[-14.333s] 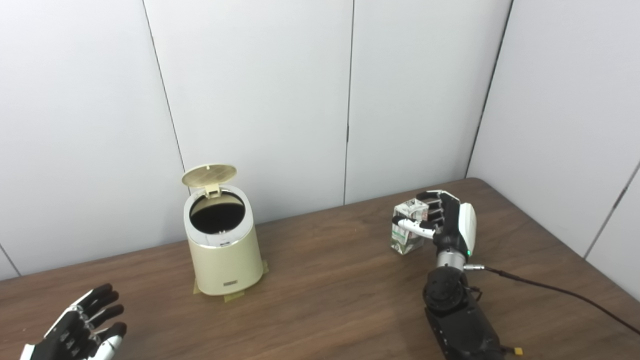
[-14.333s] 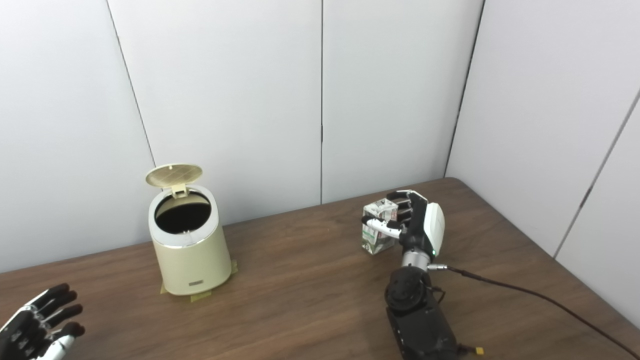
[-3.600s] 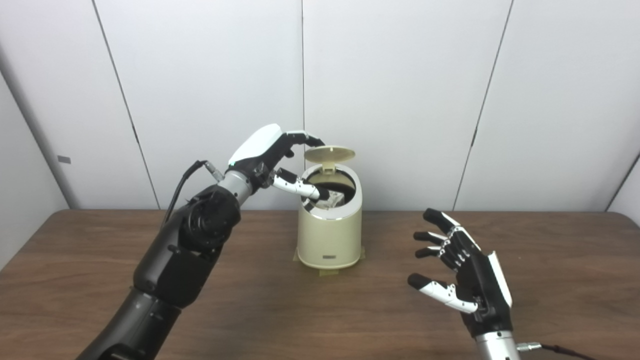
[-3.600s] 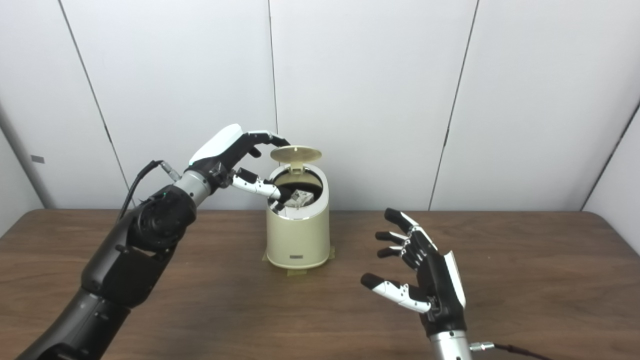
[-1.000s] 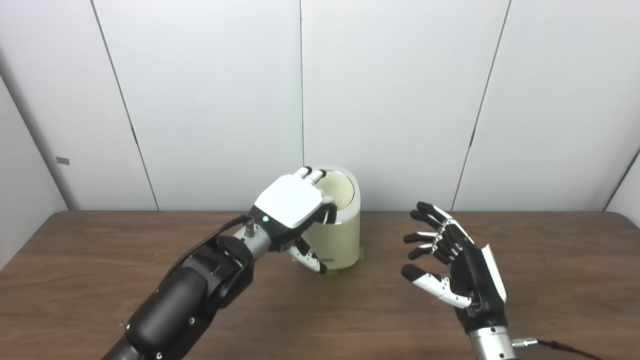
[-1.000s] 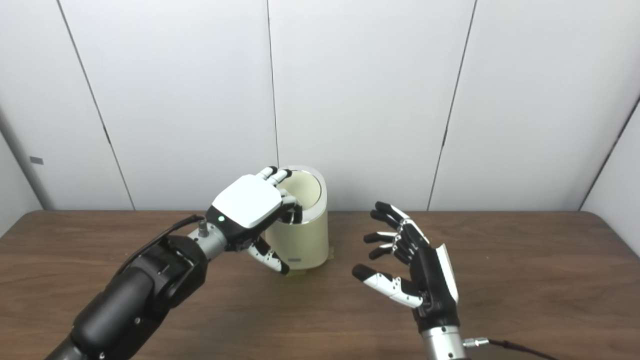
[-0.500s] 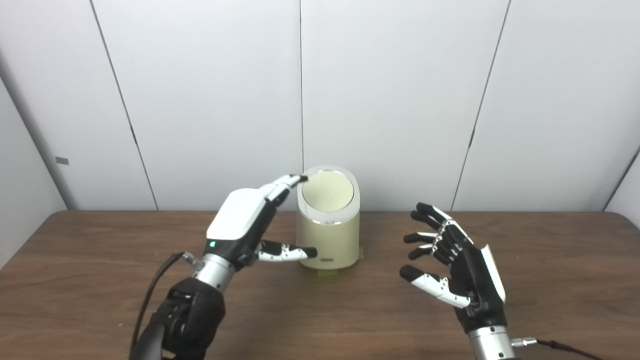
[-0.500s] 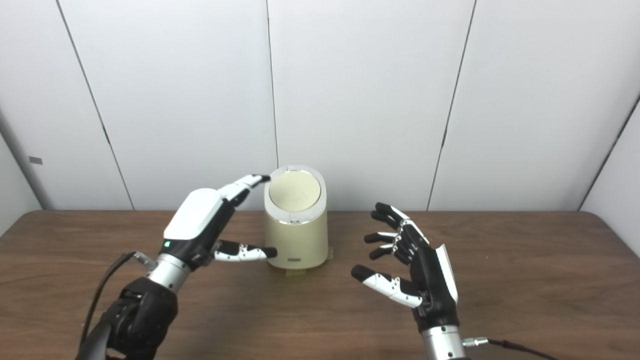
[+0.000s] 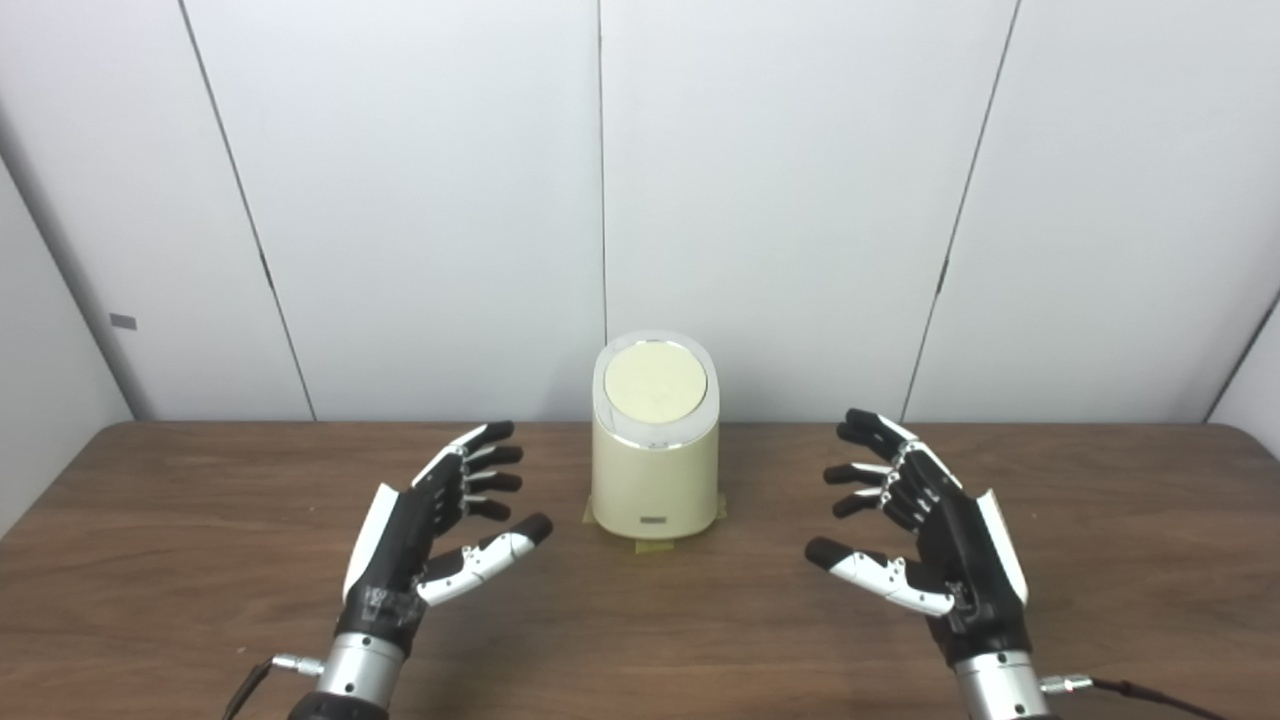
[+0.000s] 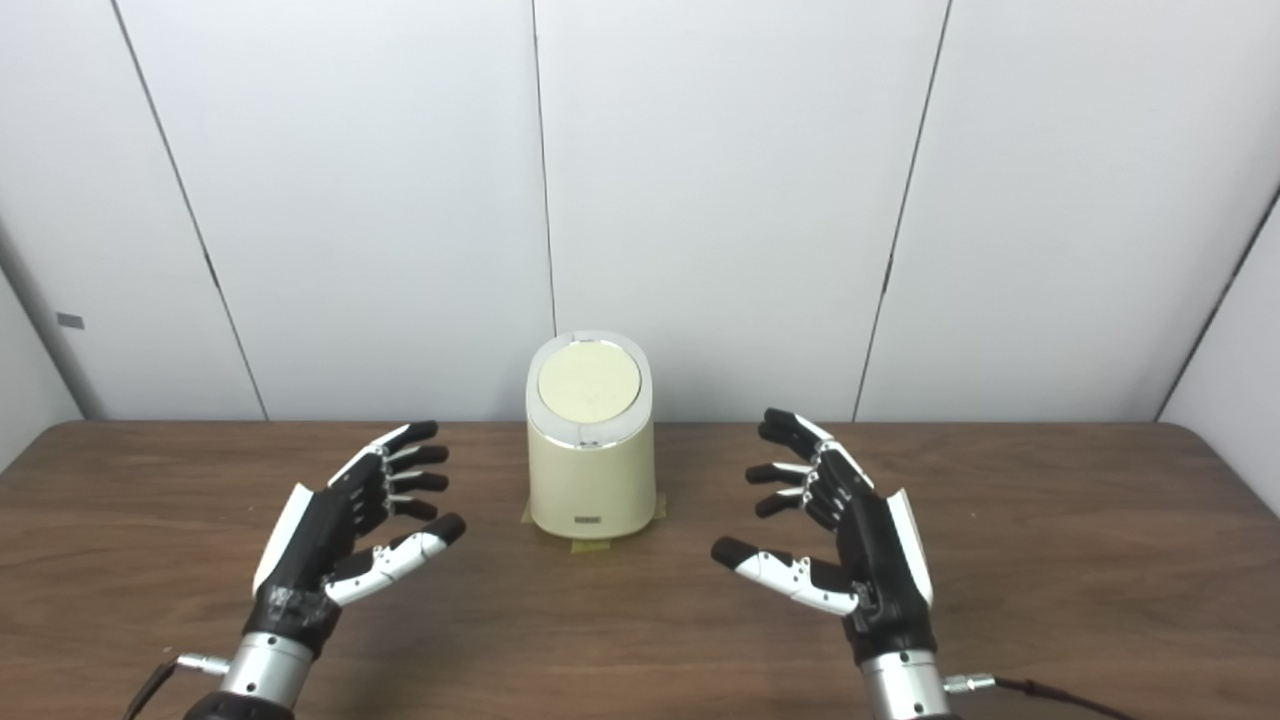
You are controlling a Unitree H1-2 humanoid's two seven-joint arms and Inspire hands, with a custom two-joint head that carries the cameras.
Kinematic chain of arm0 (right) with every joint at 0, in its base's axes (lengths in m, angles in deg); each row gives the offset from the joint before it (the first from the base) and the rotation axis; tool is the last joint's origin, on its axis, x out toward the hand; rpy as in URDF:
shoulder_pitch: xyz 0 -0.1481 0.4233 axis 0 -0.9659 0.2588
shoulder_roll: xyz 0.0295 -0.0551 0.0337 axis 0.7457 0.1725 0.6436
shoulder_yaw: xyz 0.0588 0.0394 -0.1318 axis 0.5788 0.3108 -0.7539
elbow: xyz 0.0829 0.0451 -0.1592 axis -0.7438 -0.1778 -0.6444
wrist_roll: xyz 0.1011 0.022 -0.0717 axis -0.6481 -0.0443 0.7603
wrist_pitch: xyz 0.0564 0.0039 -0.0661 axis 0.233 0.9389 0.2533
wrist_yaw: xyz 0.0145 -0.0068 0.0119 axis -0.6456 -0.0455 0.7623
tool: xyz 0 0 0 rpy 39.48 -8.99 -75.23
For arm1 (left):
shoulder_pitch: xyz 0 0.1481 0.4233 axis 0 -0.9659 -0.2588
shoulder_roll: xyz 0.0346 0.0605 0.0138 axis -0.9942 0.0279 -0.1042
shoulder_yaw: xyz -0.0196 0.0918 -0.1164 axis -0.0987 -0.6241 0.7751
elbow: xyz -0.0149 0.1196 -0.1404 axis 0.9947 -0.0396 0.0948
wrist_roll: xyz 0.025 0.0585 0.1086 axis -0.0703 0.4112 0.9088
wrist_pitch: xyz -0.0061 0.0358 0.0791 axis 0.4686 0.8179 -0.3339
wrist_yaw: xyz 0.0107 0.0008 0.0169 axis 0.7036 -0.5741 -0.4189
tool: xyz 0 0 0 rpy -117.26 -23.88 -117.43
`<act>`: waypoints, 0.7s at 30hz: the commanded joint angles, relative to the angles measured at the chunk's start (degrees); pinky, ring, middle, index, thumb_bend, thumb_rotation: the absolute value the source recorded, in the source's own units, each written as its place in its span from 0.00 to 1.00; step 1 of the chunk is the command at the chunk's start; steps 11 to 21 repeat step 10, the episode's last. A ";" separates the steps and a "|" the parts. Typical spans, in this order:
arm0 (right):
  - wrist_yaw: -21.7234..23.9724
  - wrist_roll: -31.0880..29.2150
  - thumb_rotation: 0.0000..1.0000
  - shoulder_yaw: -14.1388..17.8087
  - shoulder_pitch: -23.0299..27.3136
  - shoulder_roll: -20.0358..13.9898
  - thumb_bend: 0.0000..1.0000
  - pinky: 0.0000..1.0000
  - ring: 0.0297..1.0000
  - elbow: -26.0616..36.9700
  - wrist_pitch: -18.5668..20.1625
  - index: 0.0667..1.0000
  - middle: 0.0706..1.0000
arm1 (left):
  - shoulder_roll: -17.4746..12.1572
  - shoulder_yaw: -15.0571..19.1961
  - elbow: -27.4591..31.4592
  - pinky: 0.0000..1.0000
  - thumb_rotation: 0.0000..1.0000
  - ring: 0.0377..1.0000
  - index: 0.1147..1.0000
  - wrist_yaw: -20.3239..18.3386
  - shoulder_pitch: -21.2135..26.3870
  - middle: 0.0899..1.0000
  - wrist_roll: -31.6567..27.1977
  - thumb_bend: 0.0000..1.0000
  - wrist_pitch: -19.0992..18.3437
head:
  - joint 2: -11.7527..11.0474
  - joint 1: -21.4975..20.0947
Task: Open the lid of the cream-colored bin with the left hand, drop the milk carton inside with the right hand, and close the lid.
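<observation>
Beside the lidded bin (image 9: 655, 470), left hand (image 9: 425, 540) and right hand (image 9: 925, 535) hover spread, empty.

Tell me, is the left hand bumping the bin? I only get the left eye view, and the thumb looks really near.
Observer: No. In the right eye view a wider strip of bare table shows between the thumb of the left hand and the cream-colored bin, so they are apart.
Operator: Is the milk carton hiding off to the right?
Observer: The right eye view shows more of the table beyond the right hand, and no carton shows there. The lid is shut, so the bin's inside is hidden in both views.
</observation>
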 commanded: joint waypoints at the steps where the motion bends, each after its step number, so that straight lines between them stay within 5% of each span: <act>1: 0.12 -0.29 0.27 0.22 1.63 -0.31 0.76 0.52 0.67 1.69 0.35 0.78 0.80 | 0.08 0.15 1.55 0.54 0.28 0.66 0.77 -0.08 0.53 0.72 -2.00 0.70 1.55 | 0.27 -0.17; 9: 0.91 -0.51 0.27 0.32 0.90 -1.18 0.77 0.53 0.70 4.07 4.17 0.78 0.81 | -0.38 -0.05 1.72 0.57 0.26 0.68 0.73 0.05 -0.88 0.73 -3.48 0.69 0.84 | 0.87 0.31; 21: 1.03 -0.65 0.26 0.37 0.84 -1.30 0.77 0.53 0.70 4.17 4.35 0.78 0.81 | -0.37 -0.13 1.87 0.57 0.26 0.69 0.74 0.05 -0.96 0.73 -3.46 0.69 0.78 | 0.90 0.34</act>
